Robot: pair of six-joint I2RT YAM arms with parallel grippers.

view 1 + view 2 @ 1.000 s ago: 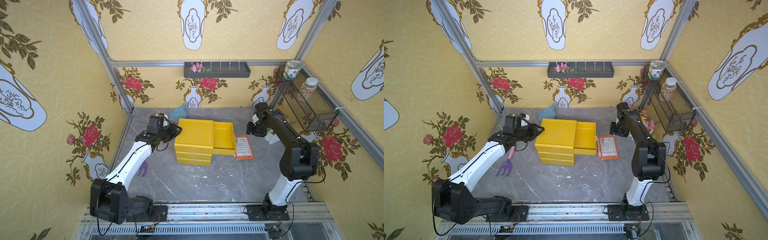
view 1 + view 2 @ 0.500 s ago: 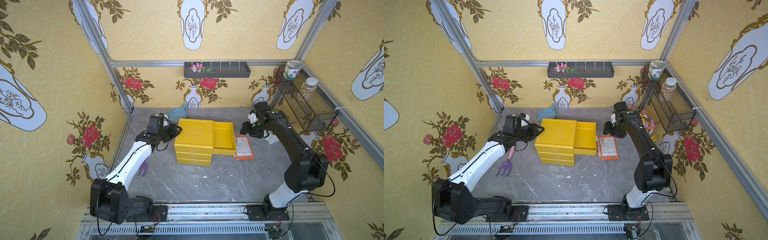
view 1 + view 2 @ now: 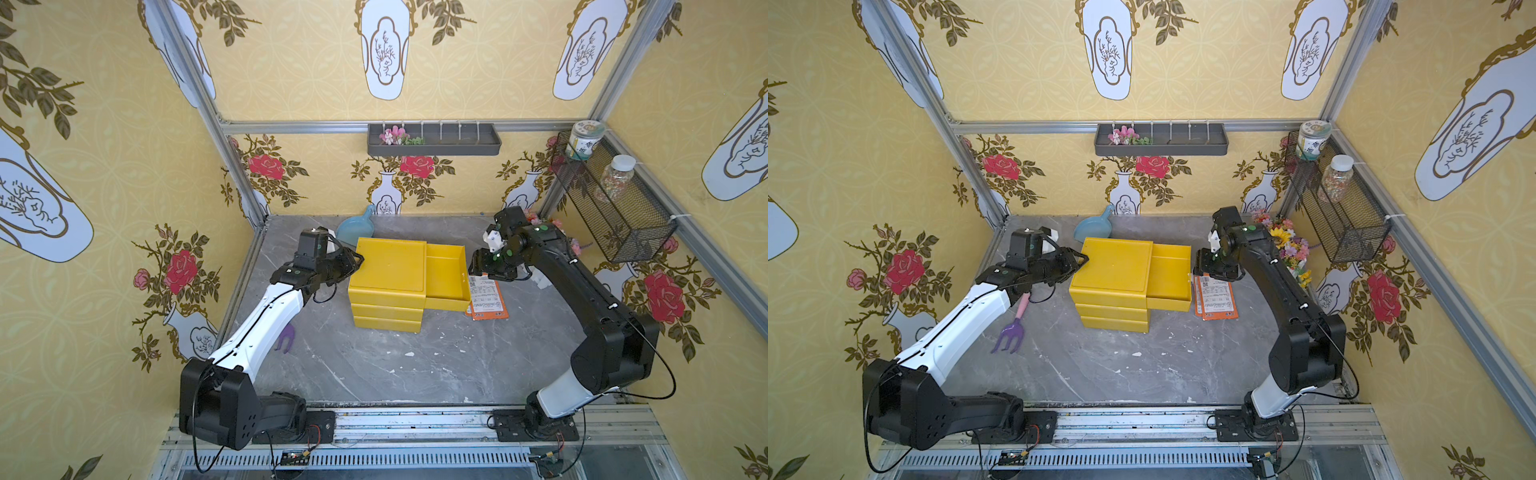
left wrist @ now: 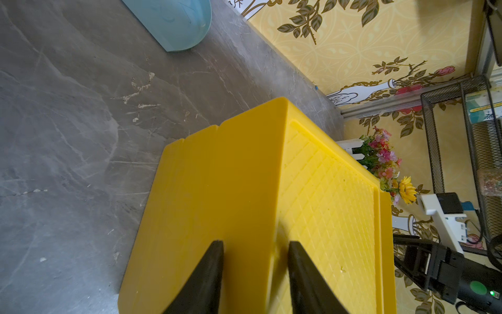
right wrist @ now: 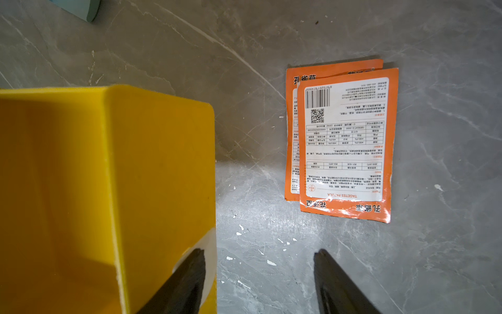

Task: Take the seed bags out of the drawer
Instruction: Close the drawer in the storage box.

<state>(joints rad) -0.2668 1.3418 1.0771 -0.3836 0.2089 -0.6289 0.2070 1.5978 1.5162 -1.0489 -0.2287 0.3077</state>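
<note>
In both top views the pulled-out top drawer (image 3: 446, 272) of the yellow plastic drawer chest (image 3: 388, 286) looks empty, with two flat orange-edged seed bags (image 3: 487, 298) lying overlapped on the grey marble tabletop (image 3: 395, 365) just below the spread right gripper (image 3: 478, 266). In the left wrist view, the left gripper (image 4: 255, 254) straddles the chest's top corner; if it slips, the chest could slide. In the right wrist view, one right finger (image 5: 190, 271) sits at the drawer's front wall, so closing there might snag it.

Both top views sit high at the front, looking down at the whole counter (image 3: 374, 365) and both arms, nearly the same framing. Left wrist cam is close on the drawer unit (image 4: 217, 190) top corner. Right wrist cam looks down close at the drawer (image 5: 108, 176) corner and seed bags (image 5: 345, 141); both show in the top views too.
</note>
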